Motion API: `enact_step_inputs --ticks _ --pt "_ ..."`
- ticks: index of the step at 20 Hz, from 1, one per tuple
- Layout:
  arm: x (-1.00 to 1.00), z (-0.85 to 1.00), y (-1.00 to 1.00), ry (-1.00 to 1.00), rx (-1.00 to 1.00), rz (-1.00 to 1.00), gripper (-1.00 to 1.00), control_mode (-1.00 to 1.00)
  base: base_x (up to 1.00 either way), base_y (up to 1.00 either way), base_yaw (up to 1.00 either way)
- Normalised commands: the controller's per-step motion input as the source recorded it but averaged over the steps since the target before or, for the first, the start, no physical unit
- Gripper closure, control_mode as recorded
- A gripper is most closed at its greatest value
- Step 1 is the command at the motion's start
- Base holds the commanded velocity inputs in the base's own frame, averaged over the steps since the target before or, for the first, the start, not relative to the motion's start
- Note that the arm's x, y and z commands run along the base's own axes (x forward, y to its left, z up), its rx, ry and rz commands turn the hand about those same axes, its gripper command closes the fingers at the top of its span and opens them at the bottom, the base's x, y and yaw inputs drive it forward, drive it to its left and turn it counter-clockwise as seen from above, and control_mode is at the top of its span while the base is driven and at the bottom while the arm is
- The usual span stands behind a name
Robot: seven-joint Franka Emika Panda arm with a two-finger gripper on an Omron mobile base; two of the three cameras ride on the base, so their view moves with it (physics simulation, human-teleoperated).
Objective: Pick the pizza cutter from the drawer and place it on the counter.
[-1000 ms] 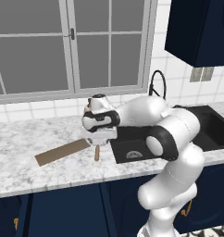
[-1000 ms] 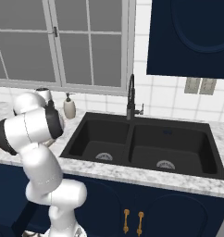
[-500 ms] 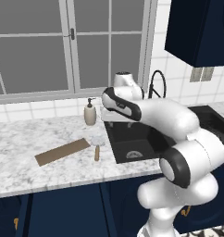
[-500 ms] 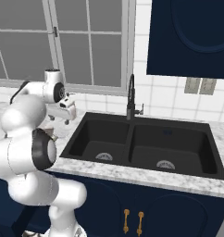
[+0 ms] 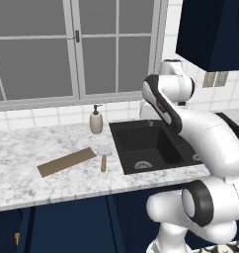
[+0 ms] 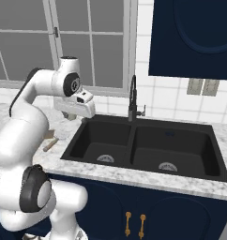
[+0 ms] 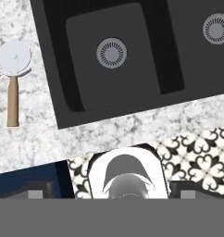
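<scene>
The pizza cutter (image 5: 103, 158) lies flat on the counter (image 5: 22, 178) just left of the sink, with its pale wheel toward the wall and its wooden handle toward the front edge. It also appears as the pizza cutter (image 7: 12, 99) on the counter (image 7: 35, 139) and as the pizza cutter (image 6: 50, 144) behind my arm. My gripper (image 6: 79, 111) hangs high over the left sink basin, pointing down, well to the right of the cutter. The gripper (image 7: 111, 194) is open with nothing between its fingers. I cannot pick out the drawer among the navy cabinet fronts.
A flat brown board (image 5: 67, 162) lies left of the cutter. A soap bottle (image 5: 96, 120) stands by the wall. The black double sink (image 6: 143, 145) with its dark faucet (image 6: 132, 98) is set into the counter (image 6: 134, 176). A navy wall cabinet (image 6: 195, 37) hangs at the upper right.
My arm has risen and swung right, from just above the cutter and board to high over the sink. The cutter has stayed where it lay on the counter.
</scene>
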Motion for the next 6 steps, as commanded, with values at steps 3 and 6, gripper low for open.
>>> enact_step_inputs --ticks 3,6 --pt "-0.78 0.75 -0.53 0.0 -0.02 0.0 -1.0 -1.0 0.0 0.0 0.0" --pt "-0.85 0.75 -0.05 -0.09 0.0 0.0 -1.0 -1.0 0.0 0.0 0.0"
